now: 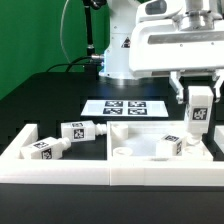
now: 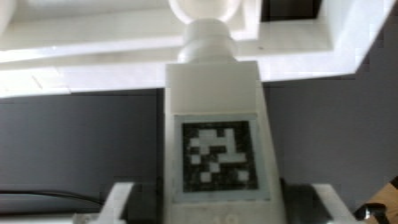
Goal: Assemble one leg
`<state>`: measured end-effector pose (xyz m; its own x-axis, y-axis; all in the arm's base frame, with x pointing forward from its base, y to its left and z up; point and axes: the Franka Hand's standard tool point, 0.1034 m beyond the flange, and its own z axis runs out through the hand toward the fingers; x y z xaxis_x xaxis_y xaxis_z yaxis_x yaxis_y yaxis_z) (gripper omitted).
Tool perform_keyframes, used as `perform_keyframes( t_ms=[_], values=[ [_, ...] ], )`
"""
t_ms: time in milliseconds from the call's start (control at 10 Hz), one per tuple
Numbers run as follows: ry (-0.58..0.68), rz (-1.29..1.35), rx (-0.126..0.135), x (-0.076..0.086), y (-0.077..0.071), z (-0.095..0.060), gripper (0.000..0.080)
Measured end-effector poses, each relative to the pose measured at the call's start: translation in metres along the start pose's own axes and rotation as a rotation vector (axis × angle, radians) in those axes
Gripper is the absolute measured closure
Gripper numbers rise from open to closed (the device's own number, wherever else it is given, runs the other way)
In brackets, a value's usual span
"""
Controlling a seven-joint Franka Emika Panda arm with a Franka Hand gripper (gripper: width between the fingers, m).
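While one spare leg and a second spare leg lie on their sides near the bench's front edge, toward the corner on the exterior view's left, neither matters to this step. A low white rail runs along that front edge before them. Further along, at mid-bench and nearer the rear edge, sits the marker board. Next comes the wide white panel with its raised rim, lying behind the rail toward the front corner on the exterior view's right. Two round holes show at its end on the exterior view's left, and a third spare leg rests on it. Farthest over, the gripper is clenched on the leg, holding it upright above the panel's far end, tag facing out. In the wrist view the fingers pinch the blocky body from both sides, and the round stub points away from the camera, toward the panel. Whether the stub already touches the panel cannot be told.

The step in hand looks to be seating the stub in a hole of the panel. Doing it well calls for keeping the leg plumb, centring the stub over the hole before descending, and lowering slowly with the grip kept firm. The third spare leg lies close by and could be knocked, so a straight vertical approach seems safest.
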<state>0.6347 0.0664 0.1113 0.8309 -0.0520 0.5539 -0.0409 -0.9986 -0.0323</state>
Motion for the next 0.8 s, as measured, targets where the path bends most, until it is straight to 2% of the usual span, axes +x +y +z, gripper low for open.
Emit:
perform_keyframes(
  t_ms=[600, 800],
  values=[
    [-0.017, -0.015, 0.005, -0.012, -0.010, 0.008, 0.0512],
    [-0.007, -0.020, -0.001, -0.013, -0.007, 0.011, 0.0512]
  ],
)
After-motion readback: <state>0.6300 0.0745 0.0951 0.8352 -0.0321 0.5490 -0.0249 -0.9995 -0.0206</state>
